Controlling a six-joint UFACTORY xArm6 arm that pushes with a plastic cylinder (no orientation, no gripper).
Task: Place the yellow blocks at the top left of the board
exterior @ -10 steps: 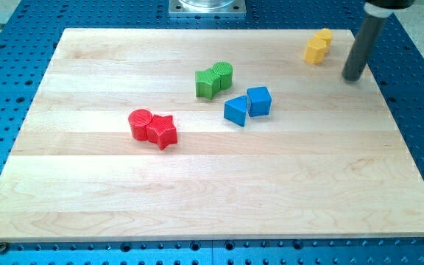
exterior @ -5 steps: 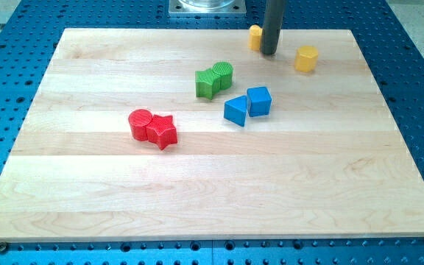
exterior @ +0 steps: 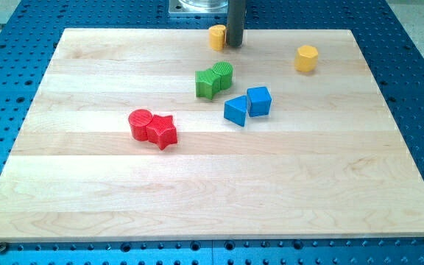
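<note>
My tip [exterior: 233, 45] beside yellow block [exterior: 217, 36]

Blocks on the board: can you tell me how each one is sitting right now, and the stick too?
My tip: down on the board, against the right side of one yellow block.
Yellow block by the tip: at the top edge, near the middle.
Yellow hexagon: alone, upper right.
Green blocks: touching, side by side.
Blue blocks: touching, side by side.
Red cylinder: touching the red star.
Red star: flat.

My tip [exterior: 234, 45] touching block [exterior: 217, 36], its right
</note>
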